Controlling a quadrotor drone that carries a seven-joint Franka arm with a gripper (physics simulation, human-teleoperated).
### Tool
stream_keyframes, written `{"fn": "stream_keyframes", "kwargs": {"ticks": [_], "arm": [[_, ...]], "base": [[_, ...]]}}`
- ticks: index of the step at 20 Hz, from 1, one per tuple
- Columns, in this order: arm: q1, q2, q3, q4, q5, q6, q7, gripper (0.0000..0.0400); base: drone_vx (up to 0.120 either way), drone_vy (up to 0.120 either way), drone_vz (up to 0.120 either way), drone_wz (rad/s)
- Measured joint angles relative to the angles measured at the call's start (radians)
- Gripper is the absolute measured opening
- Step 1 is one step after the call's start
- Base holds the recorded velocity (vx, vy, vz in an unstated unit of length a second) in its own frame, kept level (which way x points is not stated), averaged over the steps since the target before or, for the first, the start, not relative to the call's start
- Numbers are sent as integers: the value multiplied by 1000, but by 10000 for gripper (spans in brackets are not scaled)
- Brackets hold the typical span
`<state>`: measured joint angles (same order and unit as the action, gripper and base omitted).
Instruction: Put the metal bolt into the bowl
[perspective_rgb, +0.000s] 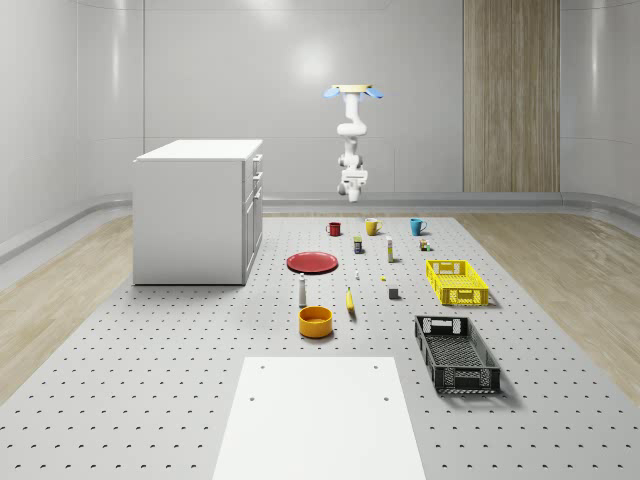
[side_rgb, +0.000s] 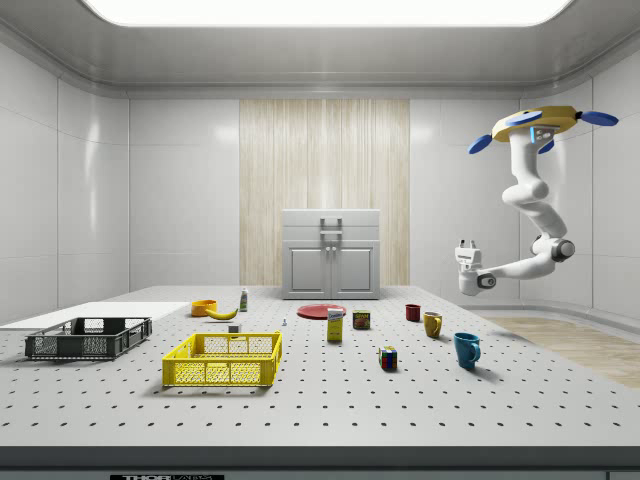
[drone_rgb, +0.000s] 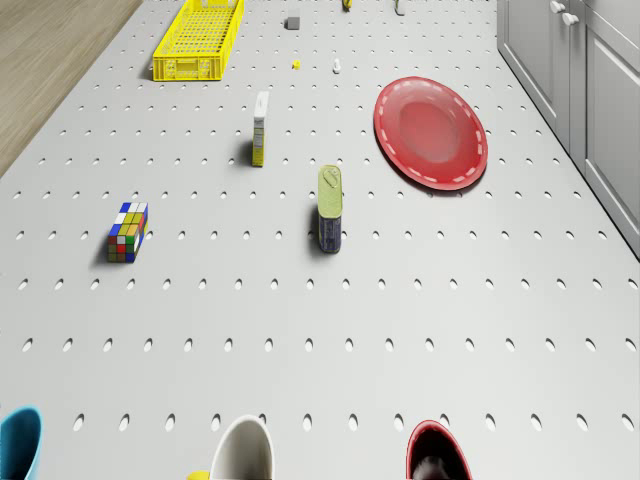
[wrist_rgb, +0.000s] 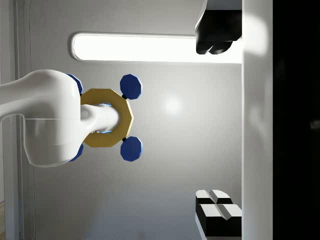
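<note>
The metal bolt (drone_rgb: 337, 67) is a tiny pale piece standing on the perforated table (perspective_rgb: 180, 380), between the red plate (perspective_rgb: 312, 262) and the yellow crate (perspective_rgb: 456, 281); the whole-scene view has the bolt (perspective_rgb: 357, 277) mid-table. The orange bowl (perspective_rgb: 315, 321) sits nearer the table's front, and at the side view's left the bowl (side_rgb: 204, 308) is empty as far as I can see. The drone (perspective_rgb: 351, 90) hovers high over the table's far end, above the mugs. My gripper (side_rgb: 466, 243) hangs on the folded arm, points upward and is open, holding nothing, far from the bolt. In the wrist view the gripper (wrist_rgb: 217, 127) faces the ceiling and the drone.
A white cabinet (perspective_rgb: 198, 210) stands at the whole-scene view's left. Red (perspective_rgb: 334, 229), yellow (perspective_rgb: 372, 227) and blue (perspective_rgb: 417, 226) mugs line the far end. A black crate (perspective_rgb: 456, 353), banana (perspective_rgb: 350, 301), white bottle (perspective_rgb: 302, 291), tin (drone_rgb: 330, 208) and puzzle cube (drone_rgb: 128, 232) also lie about.
</note>
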<state>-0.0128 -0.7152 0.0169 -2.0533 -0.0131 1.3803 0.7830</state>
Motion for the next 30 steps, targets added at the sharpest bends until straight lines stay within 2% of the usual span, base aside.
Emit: {"fn": "stream_keyframes", "kwargs": {"ticks": [3, 12, 16, 19, 22, 26, 28, 30], "arm": [[-2, -2, 8, -2, -11, 2, 1, 400], [-24, -8, 78, -12, -110, 10, 14, 400], [-51, -14, 163, -31, -230, 16, 31, 400], [-86, -24, 271, -70, -385, 23, 54, 400], [-140, -44, 425, -157, -616, 35, 95, 400], [-256, -93, 679, -379, -1040, 47, 202, 400], [-339, -123, 799, -511, -1268, 36, 283, 400], [-438, -151, 903, -627, -1474, 6, 372, 400]], "base": [[120, -120, 0, 0], [120, 0, 0, 0], [120, 0, 0, 0], [120, 0, 0, 0], [120, 0, 0, 0], [120, 0, 0, 0], [120, 0, 0, 0], [120, 0, 0, 0]]}}
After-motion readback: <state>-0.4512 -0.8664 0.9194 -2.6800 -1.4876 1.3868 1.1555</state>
